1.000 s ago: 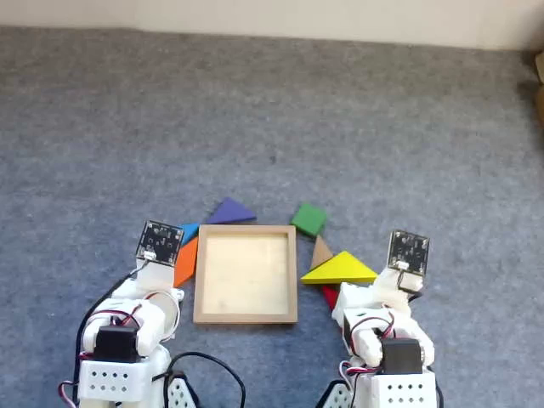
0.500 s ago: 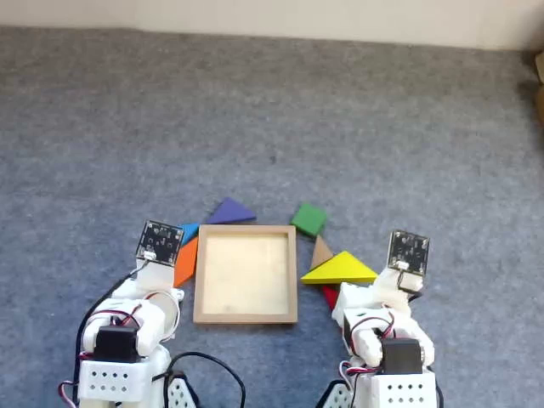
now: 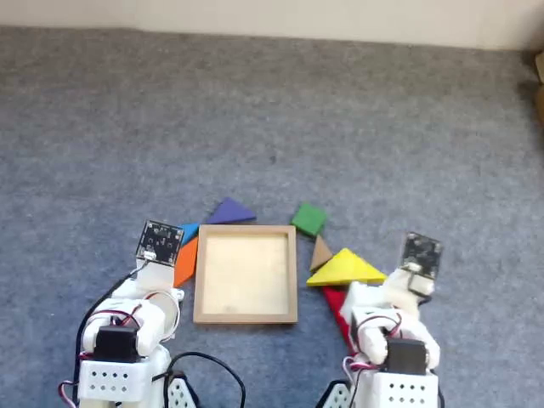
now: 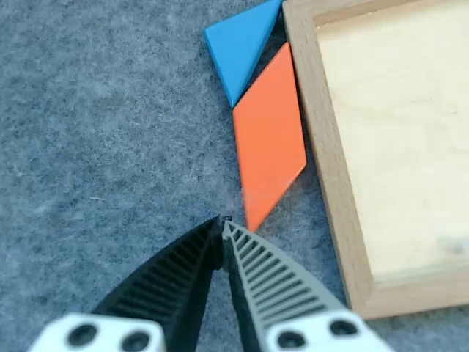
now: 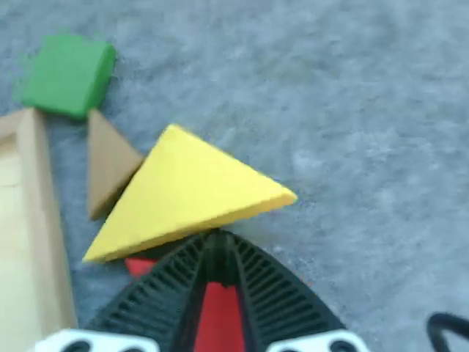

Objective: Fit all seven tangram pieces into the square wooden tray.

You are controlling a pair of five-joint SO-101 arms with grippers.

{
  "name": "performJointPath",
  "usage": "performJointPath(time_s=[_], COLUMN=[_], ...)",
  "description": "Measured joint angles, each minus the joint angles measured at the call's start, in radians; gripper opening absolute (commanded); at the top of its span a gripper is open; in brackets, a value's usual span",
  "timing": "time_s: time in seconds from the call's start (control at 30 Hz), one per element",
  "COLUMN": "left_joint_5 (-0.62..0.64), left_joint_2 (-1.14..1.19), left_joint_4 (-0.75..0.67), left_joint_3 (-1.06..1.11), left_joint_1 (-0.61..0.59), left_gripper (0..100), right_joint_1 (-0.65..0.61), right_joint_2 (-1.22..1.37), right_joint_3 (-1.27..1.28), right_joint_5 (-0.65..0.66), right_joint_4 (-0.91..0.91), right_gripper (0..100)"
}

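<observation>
on the grey tabletop (image 3: 272,110), between two small arms, the square wooden tray (image 3: 201,274) sits with none of the seven pieces inside it. the right fingers (image 5: 253,282), pressed together, hang low with their tips at the long edge of the yellow triangle (image 5: 190,191). that edge runs crosswise to the fingers and faces the arm, while the peak points away from it. the red triangle (image 5: 216,315) lies beneath the fingers, up against that same edge. between the yellow piece and the tray's right rim lies the brown triangle (image 5: 106,165), with the green square (image 5: 69,73) just beyond it at the tray's far corner.

across the tray, the left fingers (image 4: 264,279), also closed, point at the near tip of the orange parallelogram (image 4: 270,139). its long axis runs away from them alongside the tray's left rim. the blue triangle (image 4: 242,44) meets the orange piece's far end, and the purple triangle (image 3: 229,211) rests just off the tray's far rim.

judged from here, the right arm is the nearer to the yellow triangle, which must travel leftward past the brown piece to reach the tray. the fingers would first have to part to take hold of it, and a closed nudge could shove it onto the brown triangle.
</observation>
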Motion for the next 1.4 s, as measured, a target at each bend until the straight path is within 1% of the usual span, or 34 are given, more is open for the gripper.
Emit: performJointPath(time_s=[0.03, 0.17, 0.37, 0.43, 0.53, 0.6, 0.73, 0.87, 0.97, 1.07, 1.13, 1.2, 1.3, 1.37, 1.4], left_joint_5=[0.0, 0.0, 0.0, 0.0, 0.0, 0.0, 0.0, 0.0, 0.0, 0.0, 0.0, 0.0, 0.0, 0.0, 0.0], left_joint_2=[0.0, 0.0, 0.0, 0.0, 0.0, 0.0, 0.0, 0.0, 0.0, 0.0, 0.0, 0.0, 0.0, 0.0, 0.0], left_joint_4=[0.0, 0.0, 0.0, 0.0, 0.0, 0.0, 0.0, 0.0, 0.0, 0.0, 0.0, 0.0, 0.0, 0.0, 0.0], left_joint_3=[0.0, 0.0, 0.0, 0.0, 0.0, 0.0, 0.0, 0.0, 0.0, 0.0, 0.0, 0.0, 0.0, 0.0, 0.0], left_joint_1=[0.0, 0.0, 0.0, 0.0, 0.0, 0.0, 0.0, 0.0, 0.0, 0.0, 0.0, 0.0, 0.0, 0.0, 0.0], left_gripper=[1, 1, 1, 1, 1, 1, 1, 1, 1, 1, 1, 1, 1, 1, 1], right_joint_1=[0.034, 0.098, 0.098, 0.1, 0.1, 0.094, 0.021, -0.04, -0.103, -0.144, -0.167, -0.183, -0.183, -0.184, -0.184], right_joint_2=[0.0, -0.003, -0.005, 0.041, 0.184, 0.316, 0.591, 0.816, 0.925, 1.003, 1.036, 1.059, 1.089, 1.106, 1.114], right_joint_3=[-0.028, -0.147, -0.287, -0.341, -0.442, -0.526, -0.707, -0.835, -0.872, -0.876, -0.876, -0.876, -0.876, -0.876, -0.876], right_joint_5=[0.017, 0.051, 0.055, 0.055, 0.055, 0.058, 0.06, 0.061, 0.143, 0.321, 0.433, 0.483, 0.486, 0.468, 0.456], right_joint_4=[0.0, 0.0, 0.0, 0.0, 0.009, 0.046, 0.124, 0.137, 0.143, 0.143, 0.152, 0.176, 0.23, 0.256, 0.262], right_gripper=[0.5, 0.5, 0.5, 0.5, 0.5, 0.5, 0.9, 1.0, 1.0, 1.4, 6.2, 15.7, 30.9, 36.8, 37.8])
